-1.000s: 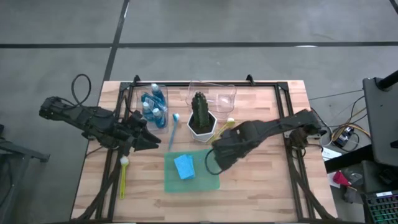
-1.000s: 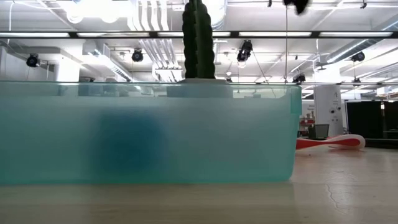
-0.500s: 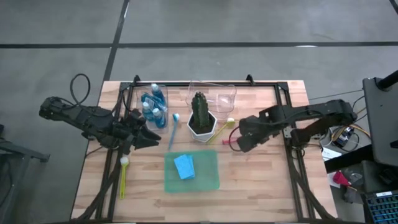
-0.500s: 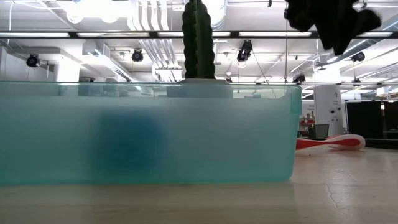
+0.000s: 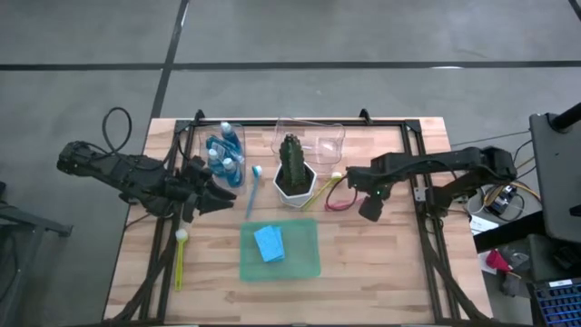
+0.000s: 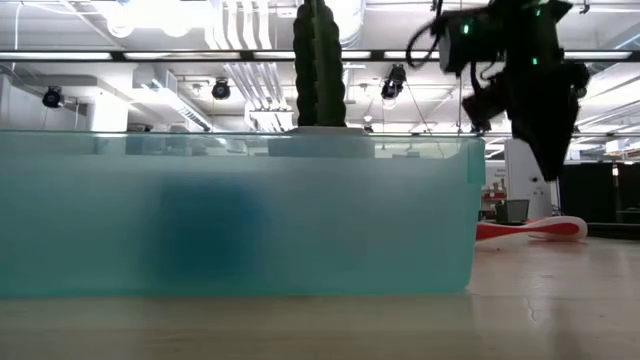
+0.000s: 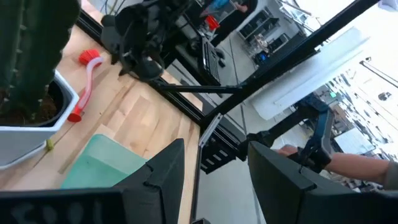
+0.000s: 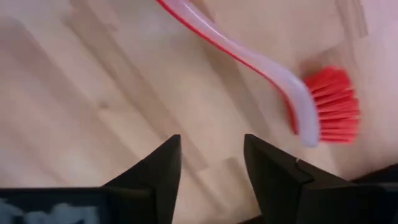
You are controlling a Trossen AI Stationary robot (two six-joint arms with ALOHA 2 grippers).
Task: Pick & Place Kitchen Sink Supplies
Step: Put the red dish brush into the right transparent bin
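A pink brush [image 5: 337, 195] with red bristles [image 8: 331, 103] lies flat on the wood, right of the cactus [image 5: 292, 167]. My right gripper [image 5: 369, 209] hangs open just in front of it, pointing down and touching nothing; the low view shows my right gripper [image 6: 541, 100] above the table. A light-blue sponge [image 5: 269, 243] lies in the green bin [image 5: 300, 263]. Blue soap bottles [image 5: 224, 154] stand at the back left, with a blue brush [image 5: 252, 191] beside them. One yellow brush [image 5: 180, 259] lies near the left edge, another [image 5: 324, 186] by the cactus pot. My left gripper [image 5: 216, 200] waits open, left of the blue brush.
A clear container [image 5: 310, 138] stands behind the cactus. Black frame rails [image 5: 425, 195] run along the table's left, right and far sides. In the low view the green bin [image 6: 230, 215] fills the left and middle. Bare wood lies near the front right [image 5: 381, 272].
My right gripper has swung from above the bin's right edge toward the table's right edge and come down, ending just in front of the pink brush. No object has moved.
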